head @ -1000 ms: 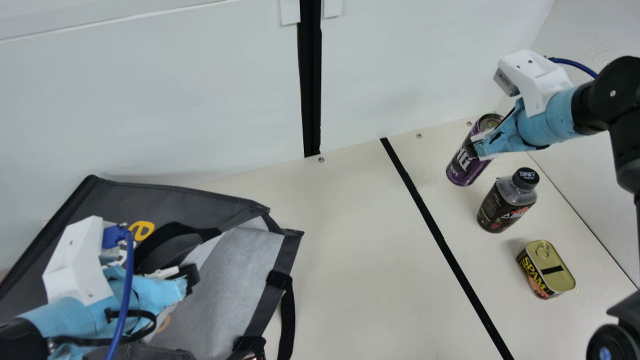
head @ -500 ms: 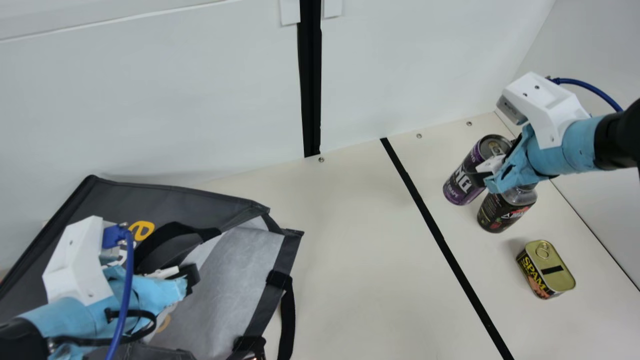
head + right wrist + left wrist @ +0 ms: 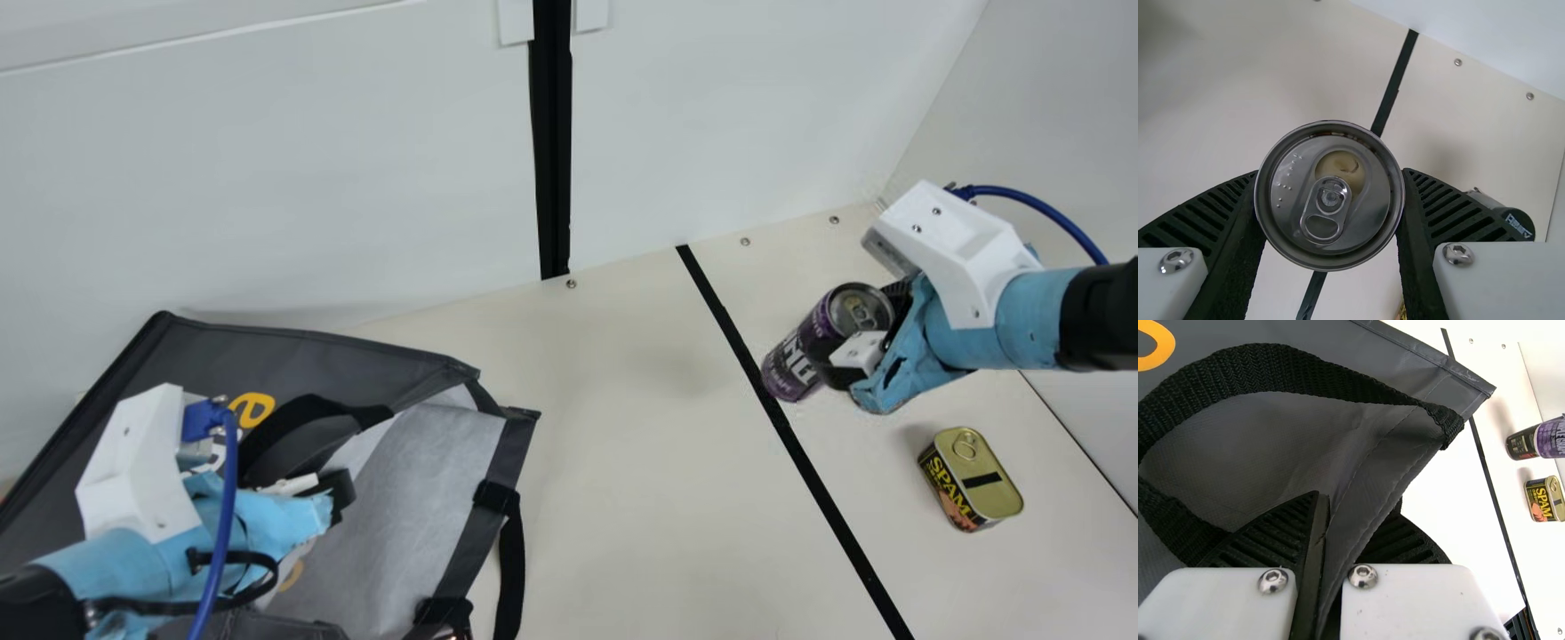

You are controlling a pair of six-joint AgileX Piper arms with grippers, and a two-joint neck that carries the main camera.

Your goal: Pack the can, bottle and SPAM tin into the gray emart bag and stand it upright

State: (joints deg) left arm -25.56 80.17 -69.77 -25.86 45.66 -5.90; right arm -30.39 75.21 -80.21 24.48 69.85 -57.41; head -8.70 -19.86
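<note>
In the main view my left gripper [image 3: 336, 498] is over the gray bag [image 3: 400, 342], which lies with its pale lining [image 3: 409, 507] exposed. In the left wrist view that gripper [image 3: 1328, 520] is shut on the bag's edge [image 3: 1371, 500]. My right gripper [image 3: 858, 364] is shut on the purple can [image 3: 789, 366], tilted in the main view and seemingly raised off the table. From the right wrist view, the can's top [image 3: 1330, 195] sits between this gripper's [image 3: 1331, 177] fingers. The bottle [image 3: 1517, 223] stands beyond one finger. The SPAM tin [image 3: 971, 480] rests on the table.
A black tape line [image 3: 800, 453] crosses the table [image 3: 622, 427] between bag and tin. White walls rise behind and at the right. A black strap [image 3: 511, 569] hangs from the bag's right edge.
My right gripper has moved toward the main view's bottom with the can, which now overlaps the tape line. The bottle became hidden behind them there. My left arm and the bag have kept still.
</note>
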